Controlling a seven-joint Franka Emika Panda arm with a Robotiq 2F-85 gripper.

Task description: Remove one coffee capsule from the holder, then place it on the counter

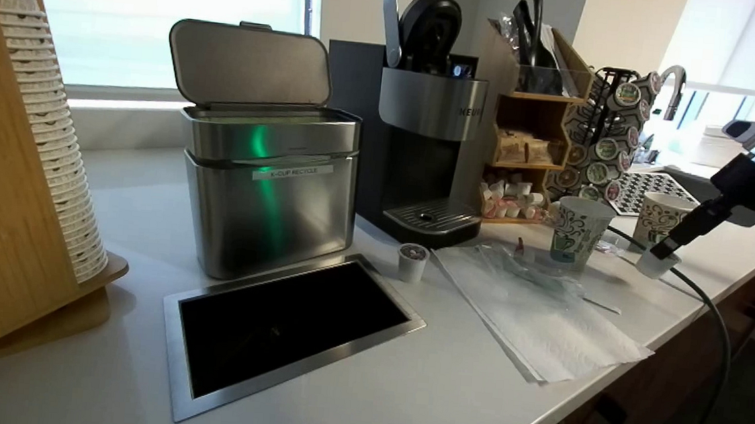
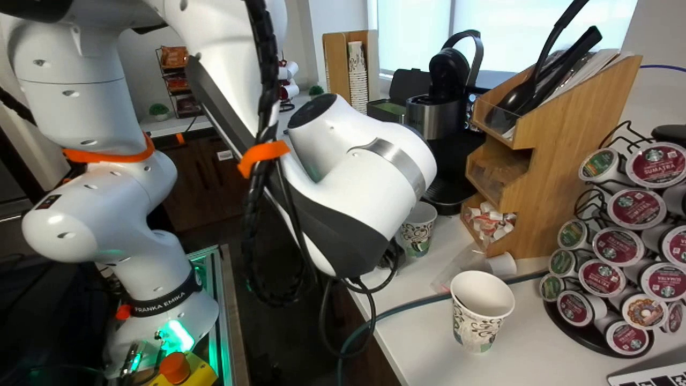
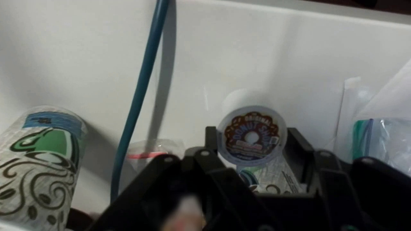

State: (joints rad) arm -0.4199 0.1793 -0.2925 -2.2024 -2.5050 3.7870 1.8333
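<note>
My gripper (image 1: 666,248) is shut on a coffee capsule (image 3: 252,136). Its fingertips press the capsule's sides in the wrist view. The capsule has a brown donut-pattern lid facing the wrist camera. In an exterior view the white capsule (image 1: 656,264) hangs tilted at the fingertips, low over the white counter (image 1: 444,386); I cannot tell if it touches. The holder, a wire rack of pods (image 1: 602,135), stands behind, left of the gripper; it also shows in the other exterior view (image 2: 624,241). There the arm hides the gripper and held capsule.
Paper cups (image 1: 578,234) (image 2: 479,311) stand near the gripper. A blue cable (image 3: 141,86) crosses the counter. A paper towel (image 1: 543,333) with plastic bags lies ahead. Another capsule (image 1: 412,262) stands near the coffee machine (image 1: 433,108) and the steel-framed opening (image 1: 171,351).
</note>
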